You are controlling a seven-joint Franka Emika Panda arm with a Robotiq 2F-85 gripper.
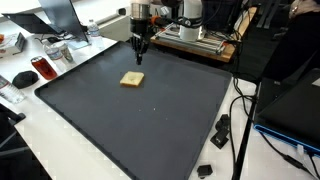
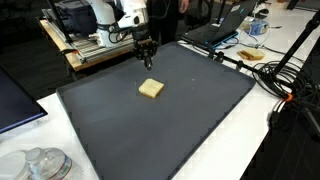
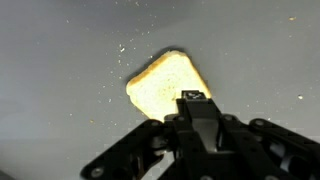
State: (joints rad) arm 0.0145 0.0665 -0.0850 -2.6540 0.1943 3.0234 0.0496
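Note:
A slice of toasted bread (image 1: 131, 80) (image 2: 151, 89) lies flat on a large dark grey mat (image 1: 130, 135) (image 2: 160, 135), towards its far side. My gripper (image 1: 140, 57) (image 2: 148, 60) hangs above the mat just behind the bread, pointing down and not touching it. In the wrist view the bread (image 3: 165, 85) fills the middle, and the gripper (image 3: 195, 97) reaches in from below with its fingers slightly apart over the slice's near edge. The gripper is slightly open and seems to hold a dark thing.
A wooden frame with the robot base (image 1: 195, 38) stands behind the mat. A black mouse (image 1: 22, 78) and a red object (image 1: 42, 68) lie beside one edge. Cables and a black adapter (image 1: 222, 128) lie beside another. A plate of food (image 2: 250, 55) and glass jars (image 2: 35, 165) sit off the mat.

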